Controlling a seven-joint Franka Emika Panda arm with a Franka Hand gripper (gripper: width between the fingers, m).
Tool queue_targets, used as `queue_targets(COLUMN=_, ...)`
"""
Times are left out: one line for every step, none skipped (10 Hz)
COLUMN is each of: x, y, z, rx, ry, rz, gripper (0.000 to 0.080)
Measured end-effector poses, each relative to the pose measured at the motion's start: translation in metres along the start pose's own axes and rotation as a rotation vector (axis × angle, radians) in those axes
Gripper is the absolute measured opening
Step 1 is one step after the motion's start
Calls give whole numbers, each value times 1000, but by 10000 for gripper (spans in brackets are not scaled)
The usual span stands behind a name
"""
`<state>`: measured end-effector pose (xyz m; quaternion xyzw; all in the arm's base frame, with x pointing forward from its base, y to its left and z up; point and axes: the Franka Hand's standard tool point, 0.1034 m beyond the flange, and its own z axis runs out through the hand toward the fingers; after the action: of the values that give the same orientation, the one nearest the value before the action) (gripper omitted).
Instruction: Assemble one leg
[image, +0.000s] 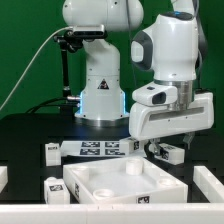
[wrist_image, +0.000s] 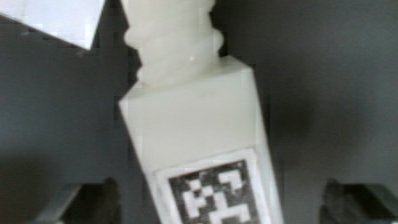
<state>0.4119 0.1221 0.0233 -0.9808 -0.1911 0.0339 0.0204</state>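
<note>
Exterior view: arm (image: 165, 50) hangs over the worktop (image: 30, 135) on that view's right, beyond the white tray-like body (image: 120, 185) and just off the end of the marker board (image: 100, 148). End effector (image: 163, 143) sits low over the leg (image: 170, 153), which looks to lie flat on the worktop. Wrist view: jaws spread wide, one fingertip (wrist_image: 80, 203) either side of the leg, neither touching, nothing held. I'd descend straight, centre the gap, then close on the flat sides near the tag (wrist_image: 217, 190), clear of the ribbed narrow end (wrist_image: 175, 40), so it won't twist.
</note>
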Motion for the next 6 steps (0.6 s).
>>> queue_targets(x=13, y=17, z=-17, rx=3, ry=-13, rz=-2, gripper=633)
queue_targets(x=25, y=35, z=-28, rx=7, ry=-11, rz=-14, gripper=645)
queue_targets(x=35, y=59, z=-37, rx=17, ry=-23, rz=-35, gripper=645)
queue_targets(x=51, y=83, z=-46, rx=24, ry=-19, rz=-21, gripper=649)
queue_targets(x=61, y=90, z=-48, rx=22, ry=-5, rz=-14, gripper=649)
queue_targets(x=58, y=86, z=-46, rx=24, ry=-10, rz=-19, gripper=649)
